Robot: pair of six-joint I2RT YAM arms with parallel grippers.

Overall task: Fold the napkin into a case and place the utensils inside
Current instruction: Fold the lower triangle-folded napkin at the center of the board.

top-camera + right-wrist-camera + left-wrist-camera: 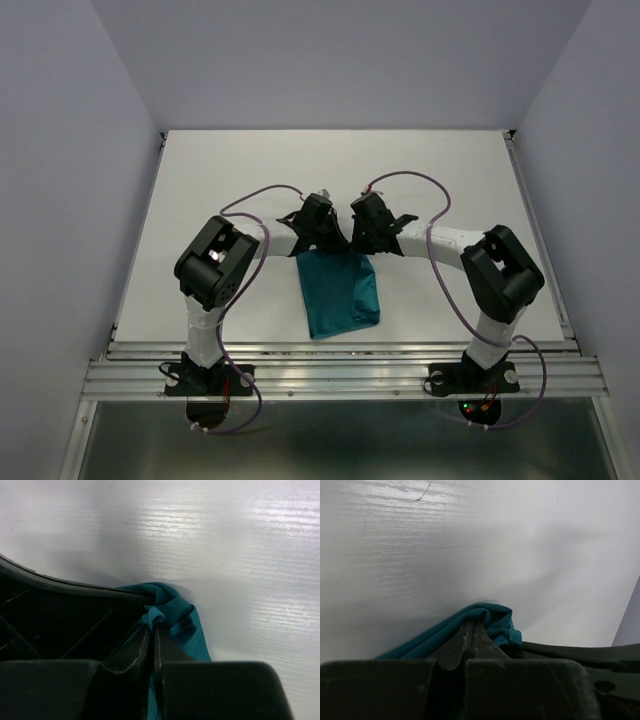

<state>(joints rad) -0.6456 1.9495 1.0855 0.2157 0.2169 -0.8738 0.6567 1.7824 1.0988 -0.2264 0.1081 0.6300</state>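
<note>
The teal napkin [340,294] lies folded into a narrow upright strip on the white table, between the two arms. My left gripper [322,246] is shut on the middle of its far edge; in the left wrist view the napkin [487,622] bunches around the closed fingers [481,642]. My right gripper [362,246] is shut on the far right corner, where the napkin [187,625] is pinched in a small roll at the fingertips [162,647]. The two grippers stand close together, side by side. No utensils are in view.
The white table [230,180] has an aluminium rail [340,365] along its near edge, where both arm bases are bolted. Grey walls enclose the left, right and back. The other gripper's black body [580,655] shows at the right of the left wrist view.
</note>
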